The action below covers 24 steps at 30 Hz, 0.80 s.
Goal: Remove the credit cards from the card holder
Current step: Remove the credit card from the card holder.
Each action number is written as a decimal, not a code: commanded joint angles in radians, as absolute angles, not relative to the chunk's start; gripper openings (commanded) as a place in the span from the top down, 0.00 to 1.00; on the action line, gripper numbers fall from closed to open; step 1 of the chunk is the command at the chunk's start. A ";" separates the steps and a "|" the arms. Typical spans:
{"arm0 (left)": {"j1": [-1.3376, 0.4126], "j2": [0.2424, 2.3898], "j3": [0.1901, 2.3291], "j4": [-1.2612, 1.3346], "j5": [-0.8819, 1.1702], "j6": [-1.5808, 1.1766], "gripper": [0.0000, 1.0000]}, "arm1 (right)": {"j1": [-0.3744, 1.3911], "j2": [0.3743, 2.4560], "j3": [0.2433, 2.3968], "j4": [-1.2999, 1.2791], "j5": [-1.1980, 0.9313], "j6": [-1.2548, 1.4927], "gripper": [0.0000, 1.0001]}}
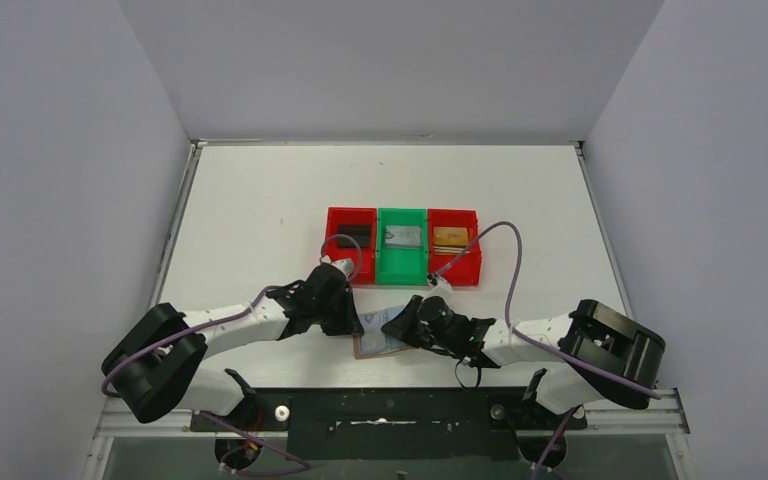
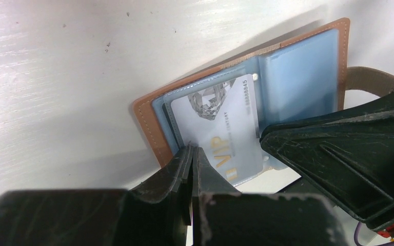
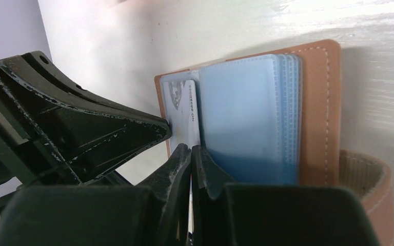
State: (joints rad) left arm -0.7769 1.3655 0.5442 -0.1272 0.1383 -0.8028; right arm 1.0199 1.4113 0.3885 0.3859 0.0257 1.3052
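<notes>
Nearest the arm bases, both claws meet over the small tan-brown leather folding card holder (image 2: 146, 120), which lies open and flat on the white desk (image 1: 260, 200), the left arm reaching in from its left and the right arm from its right. The left claw (image 2: 190, 154) is fully closed, its tips at the near corner of the clear blue sleeve that carries a pale silver-grey credit card marked VIP (image 2: 220, 120). Whether the card or the sleeve is nipped between them, I cannot tell. The card's long axis runs away from that claw, so a pull back along the claw's own line looks the natural way out. The right claw (image 3: 190, 152) is also fully closed, its tips at the near edge where the card's page meets the stack of empty blue plastic sleeves (image 3: 246, 113). Its hold is just as uncertain. Each claw blocks the near edge of the holder, and the brown snap tab (image 3: 369, 184) is cut off. Farther back stands a row of red and green plastic bins (image 1: 402, 278), each holding a flat card, too small to read.
</notes>
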 commanded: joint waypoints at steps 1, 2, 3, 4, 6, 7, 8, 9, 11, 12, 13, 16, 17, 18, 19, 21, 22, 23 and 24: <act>-0.782 1.412 0.523 -0.194 0.082 -0.755 1.00 | 1.018 1.386 0.387 0.403 0.034 1.327 0.96; -0.782 1.415 0.523 -0.190 0.086 -0.753 1.00 | 1.018 1.391 0.387 0.403 0.031 1.332 0.92; -0.782 1.416 0.522 -0.186 0.092 -0.751 1.00 | 1.019 1.397 0.388 0.400 0.029 1.336 0.90; -0.782 1.417 0.520 -0.181 0.095 -0.749 1.00 | 1.018 1.402 0.390 0.392 0.030 1.338 0.88; -0.782 1.419 0.522 -0.179 0.099 -0.747 1.00 | 1.017 1.409 0.401 0.352 0.040 1.345 0.81; -0.782 1.419 0.524 -0.180 0.099 -0.745 1.00 | 1.019 1.411 0.407 0.329 0.048 1.346 0.76; -0.783 1.420 0.525 -0.182 0.100 -0.743 1.00 | 1.020 1.410 0.420 0.298 0.057 1.345 0.74; -0.783 1.419 0.526 -0.185 0.100 -0.741 1.00 | 1.020 1.409 0.433 0.263 0.070 1.339 0.73; -0.782 1.419 0.526 -0.187 0.098 -0.740 1.00 | 1.026 1.408 0.464 0.182 0.098 1.332 0.69; -0.782 1.419 0.526 -0.187 0.098 -0.739 1.00 | 1.027 1.411 0.476 0.154 0.107 1.330 0.68; -0.782 1.421 0.526 -0.186 0.098 -0.739 1.00 | 1.028 1.411 0.483 0.135 0.112 1.327 0.68; -0.783 1.429 0.526 -0.183 0.102 -0.737 1.00 | 1.028 1.426 0.473 0.189 0.086 1.319 0.69; -0.782 1.431 0.526 -0.181 0.103 -0.737 1.00 | 1.027 1.438 0.468 0.219 0.069 1.323 0.70; -0.782 1.431 0.526 -0.178 0.107 -0.735 1.00 | 1.028 1.453 0.465 0.254 0.048 1.325 0.72; -0.783 1.433 0.525 -0.174 0.113 -0.734 1.00 | 1.028 1.465 0.462 0.291 0.030 1.324 0.73; -0.784 1.432 0.520 -0.159 0.129 -0.732 1.00 | 1.027 1.490 0.459 0.349 -0.002 1.327 0.77; -0.784 1.431 0.517 -0.154 0.133 -0.732 1.00 | 1.027 1.498 0.459 0.367 -0.011 1.327 0.80; -0.784 1.431 0.517 -0.152 0.134 -0.732 1.00 | 1.027 1.502 0.458 0.388 -0.014 1.328 0.81; -0.783 1.433 0.518 -0.152 0.134 -0.733 1.00 | 1.026 1.500 0.454 0.399 -0.015 1.329 0.83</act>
